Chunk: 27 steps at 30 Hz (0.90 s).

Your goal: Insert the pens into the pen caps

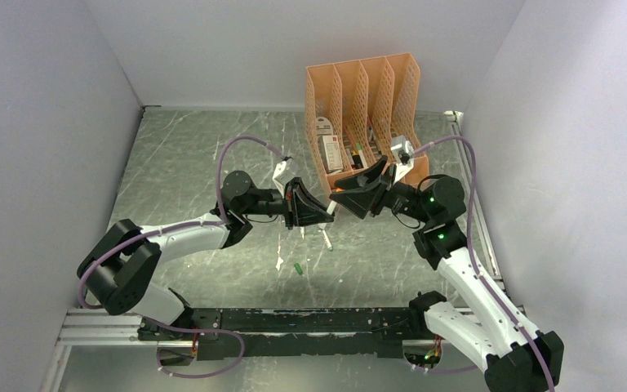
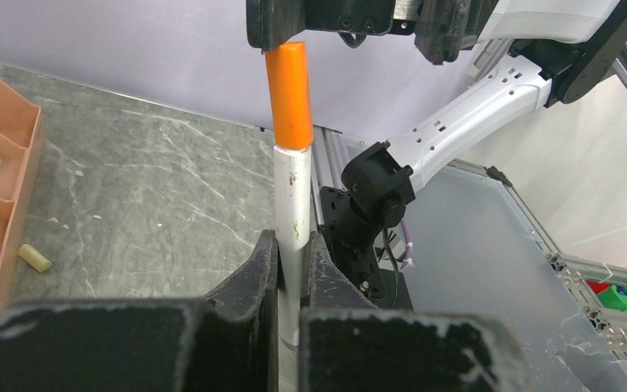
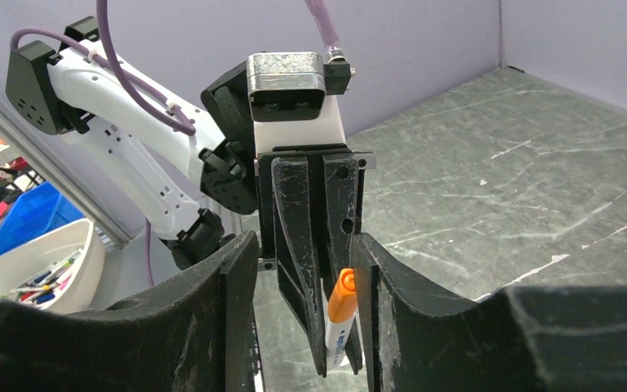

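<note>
My left gripper (image 2: 292,241) is shut on a white pen barrel (image 2: 292,192) that carries an orange cap (image 2: 290,90) on its free end. In the top view it (image 1: 320,210) meets my right gripper (image 1: 351,198) tip to tip above the table. My right gripper (image 3: 304,245) is part open, its fingers a little apart around the capped end; the orange cap (image 3: 342,296) lies close to one finger (image 3: 375,278). Two loose white pens (image 1: 326,239) (image 1: 280,262) and a green cap (image 1: 298,268) lie on the table below.
A peach lattice organiser (image 1: 324,98) stands at the back right, just behind the grippers, and shows in the left wrist view (image 2: 4,155). A pale yellow cap (image 2: 34,258) lies beside it. A white bowl (image 3: 82,253) of pens sits off the table.
</note>
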Each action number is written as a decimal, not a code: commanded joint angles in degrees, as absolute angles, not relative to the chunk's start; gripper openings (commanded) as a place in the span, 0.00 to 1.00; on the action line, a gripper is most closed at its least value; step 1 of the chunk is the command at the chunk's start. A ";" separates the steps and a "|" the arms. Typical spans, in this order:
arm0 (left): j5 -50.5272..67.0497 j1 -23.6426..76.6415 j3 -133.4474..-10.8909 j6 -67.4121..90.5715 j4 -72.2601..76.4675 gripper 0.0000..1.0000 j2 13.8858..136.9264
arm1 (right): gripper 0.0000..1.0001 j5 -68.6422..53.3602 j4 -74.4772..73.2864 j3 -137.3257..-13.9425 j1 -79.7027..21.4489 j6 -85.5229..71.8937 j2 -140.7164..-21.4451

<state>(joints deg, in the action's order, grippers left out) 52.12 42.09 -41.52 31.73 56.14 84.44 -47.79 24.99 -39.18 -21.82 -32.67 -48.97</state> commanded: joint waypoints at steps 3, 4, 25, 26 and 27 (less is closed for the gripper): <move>52.53 41.83 -43.14 32.29 61.25 0.07 83.90 | 0.46 -47.78 24.85 -38.17 -21.80 -31.73 -50.03; 52.70 41.76 -43.27 32.60 61.49 0.07 84.12 | 0.46 -47.62 24.95 -37.97 -21.80 -31.81 -50.06; 55.65 42.10 -41.74 31.84 61.26 0.07 85.69 | 0.54 -41.47 31.88 -37.95 -21.70 -37.13 -47.91; 55.59 42.09 -41.74 31.97 61.50 0.07 85.69 | 0.54 -41.57 31.93 -37.92 -21.63 -37.11 -48.29; 55.48 42.05 -41.69 32.25 61.81 0.07 85.69 | 0.54 -41.65 32.19 -37.78 -21.62 -37.21 -48.52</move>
<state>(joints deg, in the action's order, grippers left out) 54.26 42.09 -41.52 32.38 58.00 85.43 -42.46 30.50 -36.56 -21.82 -36.51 -47.90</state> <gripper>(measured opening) 0.125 0.534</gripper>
